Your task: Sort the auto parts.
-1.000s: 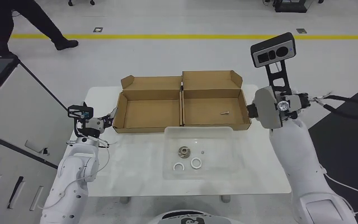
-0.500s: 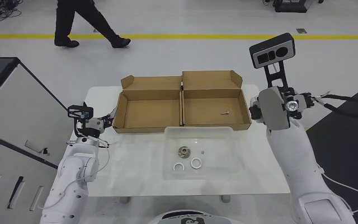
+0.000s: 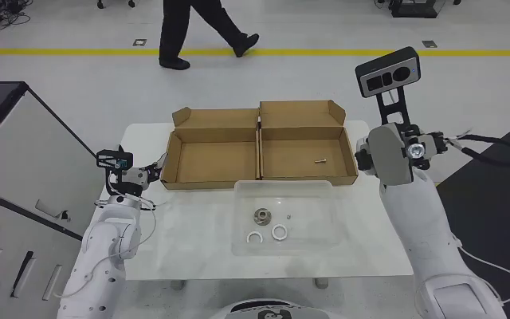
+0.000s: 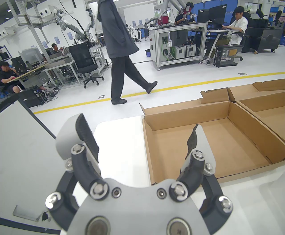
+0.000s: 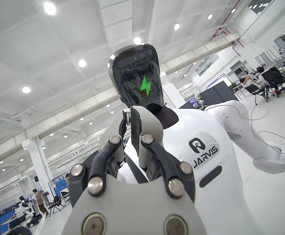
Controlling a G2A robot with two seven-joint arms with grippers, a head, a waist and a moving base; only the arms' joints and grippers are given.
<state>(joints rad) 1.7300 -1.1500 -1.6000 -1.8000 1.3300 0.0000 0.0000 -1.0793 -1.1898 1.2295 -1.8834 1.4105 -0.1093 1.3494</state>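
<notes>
Metal screw (image 5: 127,118) sat clamped in your right pincer (image 5: 129,111); your left pincer (image 4: 138,121) stood apart beside the cardboard box (image 4: 222,144).

an evenly bright indoor scene, lit from above by round ceiling lights (image 5: 50,8), which are blown out to white discs in the right wrist view. soft glare is spread over the pale floor (image 3: 319,80) and the white table (image 3: 199,239). faint shadows are cast inside the cardboard boxes (image 3: 215,163). a glint is caught on the small metal part (image 5: 127,116) pinched by the right gripper (image 5: 130,112). straight lines are bowed near the edges of both wrist views.
</notes>
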